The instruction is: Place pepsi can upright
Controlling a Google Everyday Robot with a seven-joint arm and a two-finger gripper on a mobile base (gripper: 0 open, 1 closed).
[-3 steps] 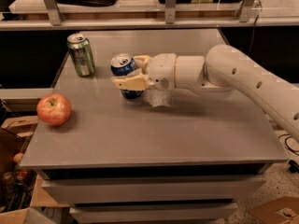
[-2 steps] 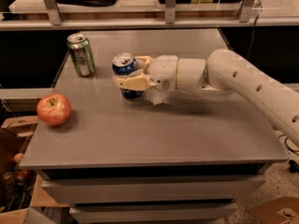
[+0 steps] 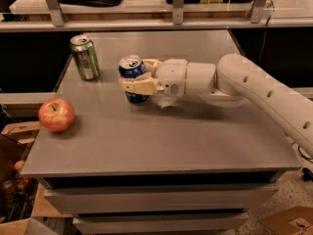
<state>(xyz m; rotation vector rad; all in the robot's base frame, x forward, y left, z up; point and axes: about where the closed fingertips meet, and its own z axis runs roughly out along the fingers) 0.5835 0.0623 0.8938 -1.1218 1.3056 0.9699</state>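
The pepsi can (image 3: 131, 65) is dark blue with a silver top. It stands upright on the grey table (image 3: 161, 141), left of the middle. My gripper (image 3: 133, 74) reaches in from the right and is opening around the can. One tan finger (image 3: 139, 86) crosses the can's front and the other (image 3: 150, 62) lies behind it. The can's base is at the table surface.
A green-and-silver can (image 3: 84, 57) stands upright at the back left, a hand's width from the pepsi can. A red apple (image 3: 56, 115) lies near the left edge. My white arm (image 3: 254, 89) stretches across the right half. A shelf rail runs behind the table.
The gripper and the pepsi can have shifted very slightly to the right. The can stays upright between the fingers. Nothing else moved.
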